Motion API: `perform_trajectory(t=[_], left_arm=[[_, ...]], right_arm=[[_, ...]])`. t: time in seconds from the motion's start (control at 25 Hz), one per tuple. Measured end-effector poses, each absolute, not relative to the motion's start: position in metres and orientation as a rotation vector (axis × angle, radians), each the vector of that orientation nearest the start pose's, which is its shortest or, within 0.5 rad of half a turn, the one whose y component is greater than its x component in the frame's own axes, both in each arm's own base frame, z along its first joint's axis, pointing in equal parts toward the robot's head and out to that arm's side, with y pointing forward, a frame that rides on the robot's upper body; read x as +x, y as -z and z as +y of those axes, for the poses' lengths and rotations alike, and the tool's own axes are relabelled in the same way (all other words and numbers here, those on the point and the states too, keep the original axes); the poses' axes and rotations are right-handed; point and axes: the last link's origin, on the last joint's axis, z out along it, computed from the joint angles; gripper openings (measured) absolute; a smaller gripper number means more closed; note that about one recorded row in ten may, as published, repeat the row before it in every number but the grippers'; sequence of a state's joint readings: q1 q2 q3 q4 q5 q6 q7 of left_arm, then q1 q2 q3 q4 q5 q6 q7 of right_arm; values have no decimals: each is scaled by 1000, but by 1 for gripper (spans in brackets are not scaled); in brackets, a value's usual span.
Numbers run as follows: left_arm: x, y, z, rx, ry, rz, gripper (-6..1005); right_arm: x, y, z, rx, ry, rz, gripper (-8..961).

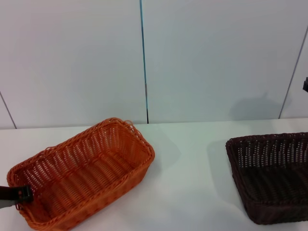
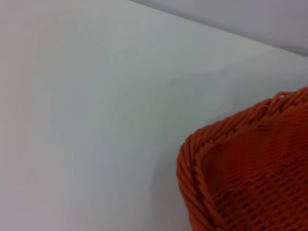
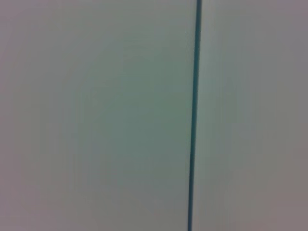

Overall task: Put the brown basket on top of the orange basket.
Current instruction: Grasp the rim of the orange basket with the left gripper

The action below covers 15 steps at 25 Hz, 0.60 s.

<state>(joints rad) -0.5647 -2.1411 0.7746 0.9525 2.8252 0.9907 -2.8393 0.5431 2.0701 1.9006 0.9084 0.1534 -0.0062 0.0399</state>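
Orange basket (image 1: 84, 175) sits on the white surface (image 1: 187, 187), left side, near edge, turned at an angle so one short end points far-right and the other near-left. Upright, nothing inside. Braided rim and open-weave sides visible all round.

Brown basket (image 1: 274, 175) sits on the same surface, far right, partly cut off by the right edge of the head view. Upright, nothing in the visible part. The two baskets are well apart, bare surface between them. Brown basket is not on the orange one.

Left claw (image 1: 17, 195): only a dark piece shows at the left edge of the head view, right at the near-left corner of the orange basket, overlapping the rim. Cannot tell if it is touching or grasping the rim, and cannot tell if it is released or clenched. Left wrist view shows one rounded corner of the orange basket (image 2: 250, 168) close up, with bare surface (image 2: 96, 120) beside it; no fingers in that view.

Right claw: a small dark bit at the right edge of the head view, high above the brown basket, too little of it to read. Right wrist view shows only the pale wall panel (image 3: 96, 115) with a dark vertical seam (image 3: 194, 115); no basket, no fingers. State: cannot tell.

Behind the surface, a white panelled wall (image 1: 216, 57).
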Motion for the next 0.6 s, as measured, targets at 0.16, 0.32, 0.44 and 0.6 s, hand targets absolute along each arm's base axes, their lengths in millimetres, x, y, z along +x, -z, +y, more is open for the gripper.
perform_trajectory(t=[0.16, 0.32, 0.44, 0.6], left_arm=[[-333, -42, 382, -1629, 30, -1657, 198], [-334, -43, 382, -1625, 32, -1668, 161], [-335, -46, 382, -1614, 35, -1674, 157], [-336, -47, 382, -1612, 35, -1681, 153]], right_arm=[[258, -92, 463, 1232, -2351, 2344, 805], [258, -91, 463, 1232, -2352, 2344, 805], [258, -91, 464, 1231, -2351, 2346, 805], [256, -90, 465, 1225, -2350, 2354, 805]])
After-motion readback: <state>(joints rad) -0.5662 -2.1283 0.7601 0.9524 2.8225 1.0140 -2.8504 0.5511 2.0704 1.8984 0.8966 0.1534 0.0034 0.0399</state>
